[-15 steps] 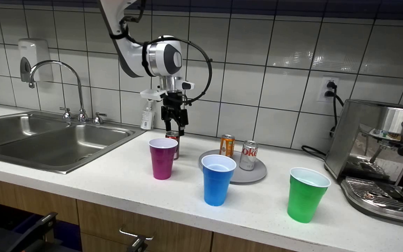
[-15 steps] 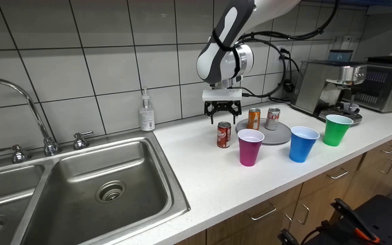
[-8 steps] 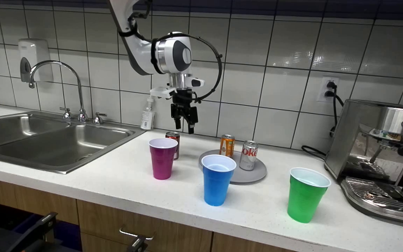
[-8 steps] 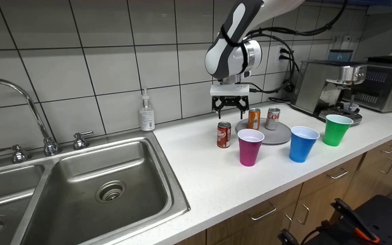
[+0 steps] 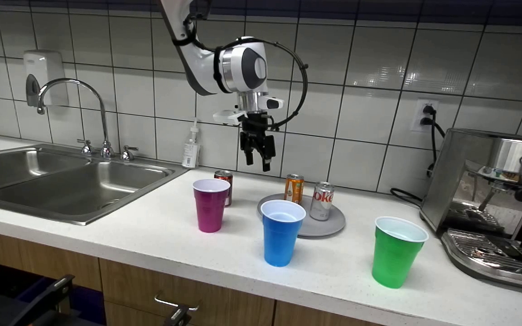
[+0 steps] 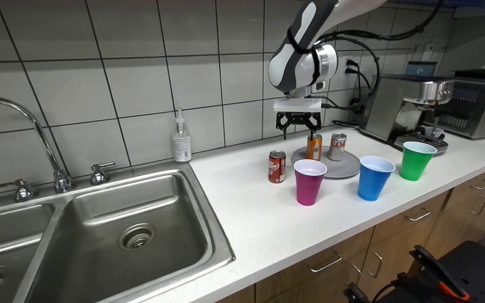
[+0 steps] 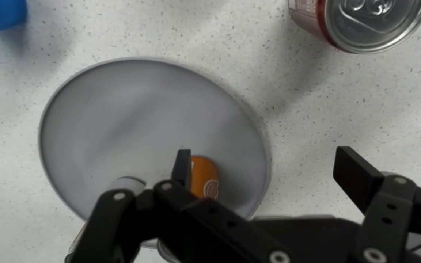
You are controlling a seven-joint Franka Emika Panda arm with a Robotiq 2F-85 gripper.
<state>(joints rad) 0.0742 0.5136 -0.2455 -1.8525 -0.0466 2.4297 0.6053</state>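
The orange can (image 5: 294, 189) stands upright on the grey plate (image 5: 320, 229), right of centre in both exterior views. The claw (image 5: 258, 164) hangs above and to the left of it in an exterior view. In the wrist view its fingers (image 7: 358, 179) are spread wide, and one covers part of the orange can, at lower centre; it seems to hang clear of the can, though the overlap makes that hard to judge. On the plate, just right of the orange can, stands a silver can (image 5: 321, 203). A red can (image 6: 276, 166) is on the bench (image 6: 242, 198) left of the plate in both exterior views, near the magenta cup (image 6: 310, 185). Lower in an exterior view stand a blue cup (image 5: 282, 240) and, farther right, a green cup (image 5: 397, 256).
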